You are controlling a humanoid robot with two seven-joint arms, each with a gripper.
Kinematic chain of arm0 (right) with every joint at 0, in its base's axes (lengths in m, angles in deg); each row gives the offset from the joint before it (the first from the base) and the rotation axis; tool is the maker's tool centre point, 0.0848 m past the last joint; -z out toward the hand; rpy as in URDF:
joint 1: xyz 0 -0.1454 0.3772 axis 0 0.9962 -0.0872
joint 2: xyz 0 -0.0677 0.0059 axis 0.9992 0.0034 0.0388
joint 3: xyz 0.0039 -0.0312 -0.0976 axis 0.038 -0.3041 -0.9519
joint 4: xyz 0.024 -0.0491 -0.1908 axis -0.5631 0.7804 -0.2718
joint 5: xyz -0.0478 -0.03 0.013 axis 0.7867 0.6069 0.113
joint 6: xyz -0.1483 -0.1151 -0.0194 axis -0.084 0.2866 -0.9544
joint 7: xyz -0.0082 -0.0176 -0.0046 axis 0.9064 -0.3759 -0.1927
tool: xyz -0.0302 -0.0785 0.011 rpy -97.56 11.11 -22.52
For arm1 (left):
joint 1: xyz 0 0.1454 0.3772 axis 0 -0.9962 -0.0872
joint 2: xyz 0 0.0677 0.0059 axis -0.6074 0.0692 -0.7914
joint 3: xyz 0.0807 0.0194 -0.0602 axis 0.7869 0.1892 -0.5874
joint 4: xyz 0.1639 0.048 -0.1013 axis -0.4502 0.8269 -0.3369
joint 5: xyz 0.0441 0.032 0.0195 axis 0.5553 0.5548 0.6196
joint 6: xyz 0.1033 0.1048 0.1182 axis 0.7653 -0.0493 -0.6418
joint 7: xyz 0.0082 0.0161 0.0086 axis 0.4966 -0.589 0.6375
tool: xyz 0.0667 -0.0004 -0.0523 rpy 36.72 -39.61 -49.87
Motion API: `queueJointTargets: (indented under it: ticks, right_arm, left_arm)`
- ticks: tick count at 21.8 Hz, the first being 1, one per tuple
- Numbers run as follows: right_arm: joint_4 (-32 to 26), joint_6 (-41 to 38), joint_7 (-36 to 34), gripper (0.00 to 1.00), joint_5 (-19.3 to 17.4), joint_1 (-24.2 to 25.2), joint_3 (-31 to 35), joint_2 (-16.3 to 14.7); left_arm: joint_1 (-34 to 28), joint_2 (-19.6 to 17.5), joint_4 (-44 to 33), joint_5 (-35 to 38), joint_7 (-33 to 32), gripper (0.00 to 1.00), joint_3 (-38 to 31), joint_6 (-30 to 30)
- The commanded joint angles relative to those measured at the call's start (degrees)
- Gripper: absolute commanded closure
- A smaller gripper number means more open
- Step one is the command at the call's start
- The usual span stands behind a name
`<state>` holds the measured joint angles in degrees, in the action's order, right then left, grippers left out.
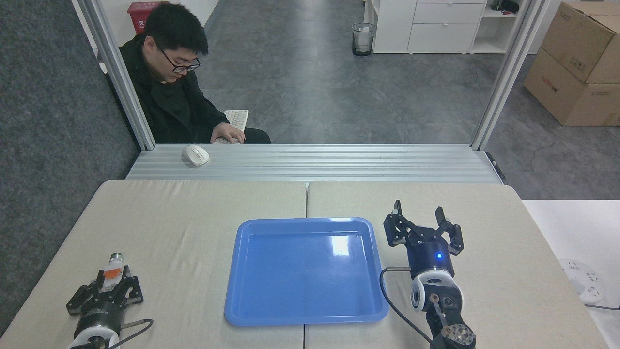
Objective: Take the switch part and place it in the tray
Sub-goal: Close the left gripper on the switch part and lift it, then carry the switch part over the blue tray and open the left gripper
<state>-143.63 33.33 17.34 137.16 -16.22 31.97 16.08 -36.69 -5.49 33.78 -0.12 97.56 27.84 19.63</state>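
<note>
The switch part (114, 269) lies on the table at the front left, its dark cap and silver collar pointing away from me and its orange block showing. My left gripper (113, 280) sits right behind it, low on the table, with its fingers drawn in against both sides of the white body. The blue tray (252, 310) lies in the middle of the table with nothing in it. Just right of the tray, my right gripper (418, 214) stands open and holds nothing.
A person sits beyond the table's far left, one hand on a keyboard (236, 118). A white computer mouse (195, 155) rests on the metal ledge. A white power strip (579, 281) lies at the right, and cardboard boxes (579, 63) stand on the floor.
</note>
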Motion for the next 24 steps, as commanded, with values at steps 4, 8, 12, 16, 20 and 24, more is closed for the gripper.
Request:
queueJointTargets:
  ticks: [4,8,12,16,20,24]
  right_arm:
    - [0.02,0.06,-0.03,0.00,0.00,0.00,0.01,0.15]
    - [-0.07,0.06,-0.03,0.00,0.00,0.00,0.01,0.06]
    - [0.02,0.06,-0.03,0.00,0.00,0.00,0.01,0.15]
    - [0.02,0.06,-0.03,0.00,0.00,0.00,0.01,0.15]
    - [-0.07,0.06,-0.03,0.00,0.00,0.00,0.01,0.15]
    - [-0.07,0.06,-0.03,0.00,0.00,0.00,0.01,0.23]
  left_arm:
    - [0.52,-0.60,1.95,-0.42,3.20,1.00,-0.13,1.99]
    - [-0.35,-0.25,-16.55,-1.12,2.50,1.00,-0.39,4.78]
    - [-1.93,2.64,-35.21,-3.85,-1.01,1.00,0.22,12.78]
    - [-1.68,10.99,-40.78,-2.98,-8.74,1.00,10.03,19.91]
    - [0.17,11.88,-35.17,3.32,-11.65,1.00,22.70,19.30]
    - [0.17,13.90,-29.72,11.77,-12.00,1.00,25.53,19.74]
